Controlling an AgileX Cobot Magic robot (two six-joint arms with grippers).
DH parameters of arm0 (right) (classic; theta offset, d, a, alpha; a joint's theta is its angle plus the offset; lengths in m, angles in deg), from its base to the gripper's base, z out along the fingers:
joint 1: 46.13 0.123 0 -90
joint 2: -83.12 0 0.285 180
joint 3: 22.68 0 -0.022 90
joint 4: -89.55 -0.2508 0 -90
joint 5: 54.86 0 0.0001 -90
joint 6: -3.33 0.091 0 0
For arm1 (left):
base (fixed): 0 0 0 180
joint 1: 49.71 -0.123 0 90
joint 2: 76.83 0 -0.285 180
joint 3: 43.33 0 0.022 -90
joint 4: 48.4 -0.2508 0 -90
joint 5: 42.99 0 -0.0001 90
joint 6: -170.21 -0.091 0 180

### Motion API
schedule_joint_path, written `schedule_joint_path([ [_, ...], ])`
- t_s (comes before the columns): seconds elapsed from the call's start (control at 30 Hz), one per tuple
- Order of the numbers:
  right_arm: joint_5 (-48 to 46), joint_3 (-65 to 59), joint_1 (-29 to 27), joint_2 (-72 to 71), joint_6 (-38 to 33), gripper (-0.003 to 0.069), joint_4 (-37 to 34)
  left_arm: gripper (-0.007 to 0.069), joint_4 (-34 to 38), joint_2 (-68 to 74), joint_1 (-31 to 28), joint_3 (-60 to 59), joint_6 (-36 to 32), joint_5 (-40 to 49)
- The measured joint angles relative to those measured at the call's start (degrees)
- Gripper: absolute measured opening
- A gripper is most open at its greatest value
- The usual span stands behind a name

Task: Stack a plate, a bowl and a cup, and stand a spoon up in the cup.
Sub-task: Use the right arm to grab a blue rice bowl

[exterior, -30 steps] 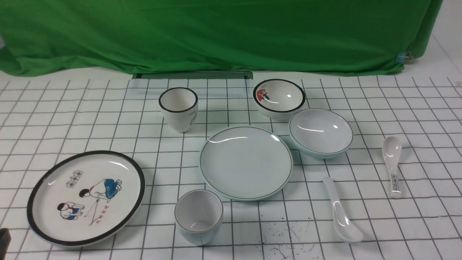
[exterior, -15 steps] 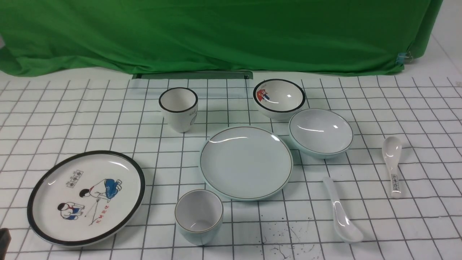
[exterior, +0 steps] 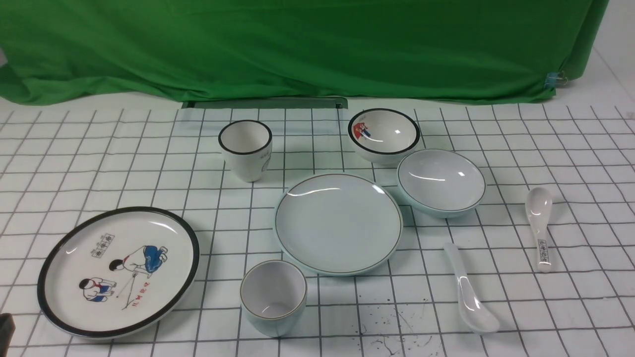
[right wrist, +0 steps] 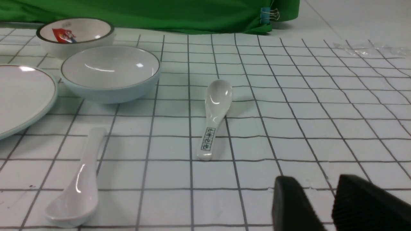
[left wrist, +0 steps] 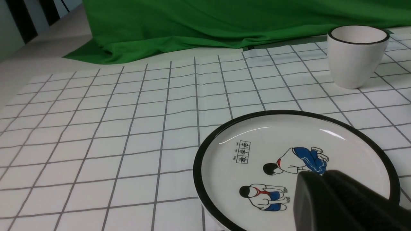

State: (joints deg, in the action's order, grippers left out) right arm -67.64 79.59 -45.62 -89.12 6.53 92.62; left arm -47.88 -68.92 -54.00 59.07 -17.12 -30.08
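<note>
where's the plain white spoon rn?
Front view: the plain spoon lies on the robot's right, towards the near edge, between the pale blue-green plate and the printed-handle spoon, scoop end toward the robot.

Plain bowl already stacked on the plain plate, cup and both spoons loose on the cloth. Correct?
No. Front view: the bowl sits on the cloth beside the plate, not on it. The cup, plain spoon and printed spoon are loose on the cloth.

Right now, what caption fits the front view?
Pale plate, bowl, cup and plain spoon sit unstacked on checked cloth.
</note>
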Motion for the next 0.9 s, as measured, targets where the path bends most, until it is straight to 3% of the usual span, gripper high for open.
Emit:
schedule_joint_path([
  [0.67,0.0,0.0,0.0,0.0,1.3,0.0242,0.0,-0.0029,-1.9,0.0,0.0,0.0,-0.5,-0.4],
  [0.77,0.1,0.0,0.0,0.0,9.6,0.0242,-1.4,-0.0029,-2.4,0.0,0.0,0.0,-0.7,-3.8],
  [0.9,1.1,0.0,0.0,0.0,28.3,0.0242,-2.4,-0.0029,-2.5,0.0,0.0,0.0,-0.7,-9.8],
])
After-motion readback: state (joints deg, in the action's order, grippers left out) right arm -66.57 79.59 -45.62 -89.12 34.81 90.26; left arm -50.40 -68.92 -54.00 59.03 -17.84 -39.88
